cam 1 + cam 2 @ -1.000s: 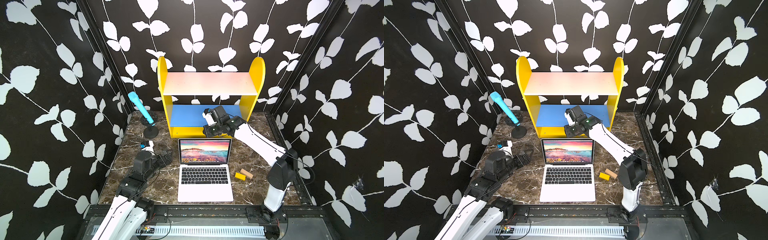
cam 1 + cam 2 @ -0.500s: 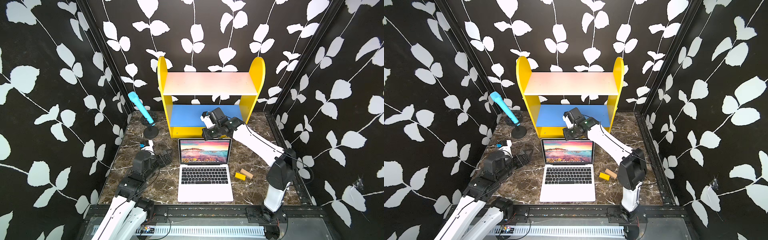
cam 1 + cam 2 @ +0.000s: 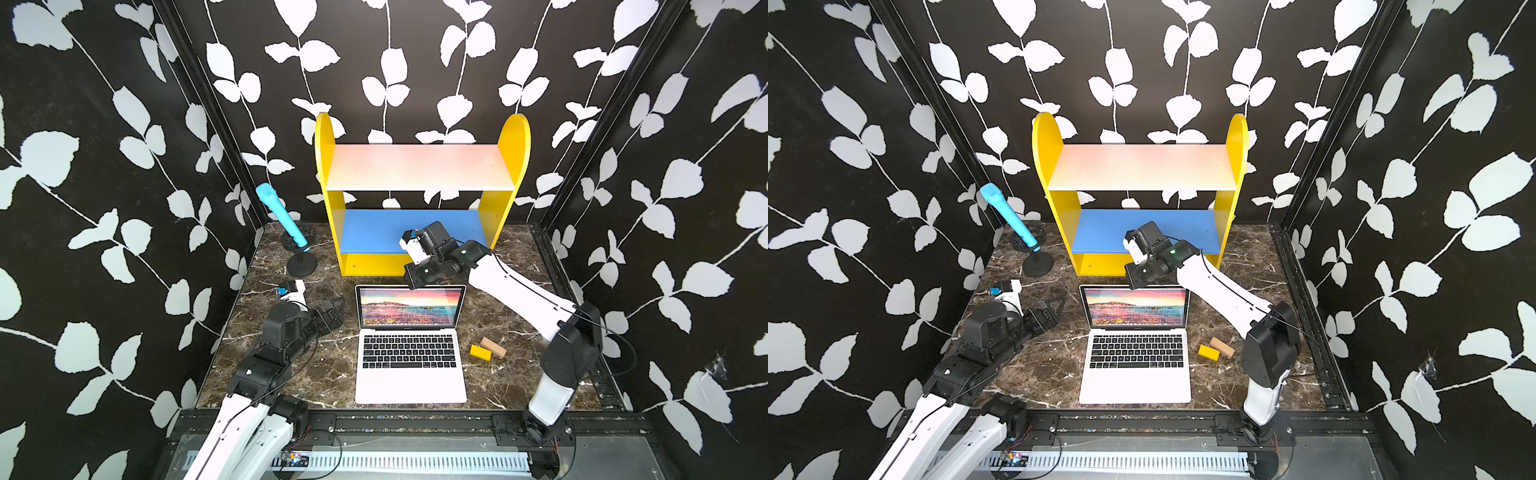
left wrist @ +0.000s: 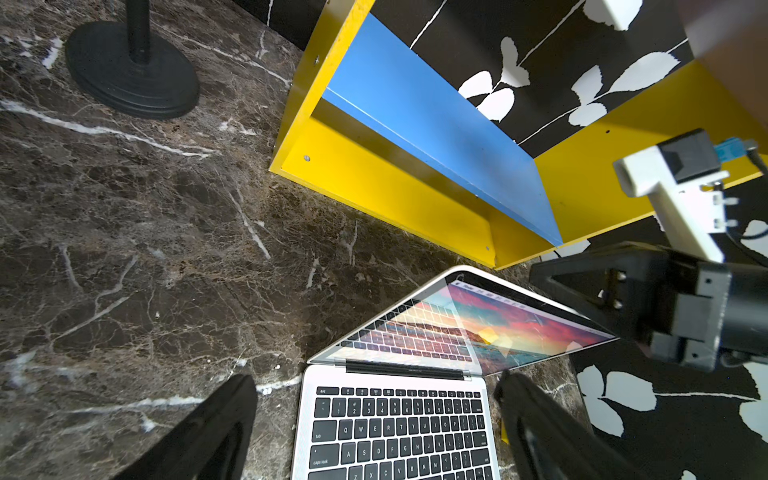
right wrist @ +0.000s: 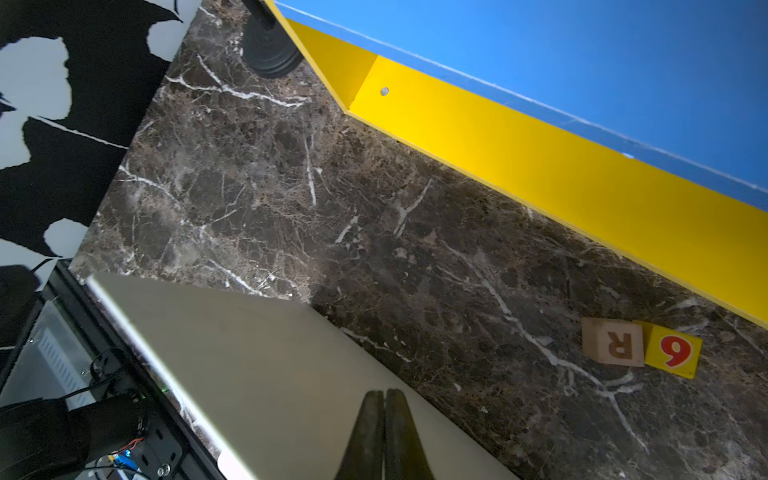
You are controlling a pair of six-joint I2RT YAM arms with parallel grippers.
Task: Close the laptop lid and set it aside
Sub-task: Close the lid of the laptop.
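The laptop (image 3: 409,376) (image 3: 1136,380) lies open in the middle of the marble table. The laptop lid (image 3: 409,305) (image 3: 1136,307) stands raised, its sunset screen facing the front. My right gripper (image 3: 417,276) (image 3: 1138,278) hovers just behind the lid's top edge. In the right wrist view its fingers (image 5: 384,395) are pressed together, empty, over the lid's pale back (image 5: 249,353); whether they touch it I cannot tell. My left gripper (image 3: 334,313) (image 3: 1054,309) is open to the left of the screen, and in the left wrist view (image 4: 374,380) it frames the keyboard (image 4: 395,428) and the lid (image 4: 478,328).
A yellow shelf unit (image 3: 374,266) with a blue lower board stands right behind the laptop. A blue microphone (image 3: 282,220) on a black stand is at the back left. A yellow block (image 3: 480,352) and a wooden block (image 3: 494,347) lie right of the keyboard.
My right gripper has moved toward the front to the lid's top edge and its jaws have come fully together. The left arm and the laptop's base have not moved, but the lid has tipped a little toward the keyboard.
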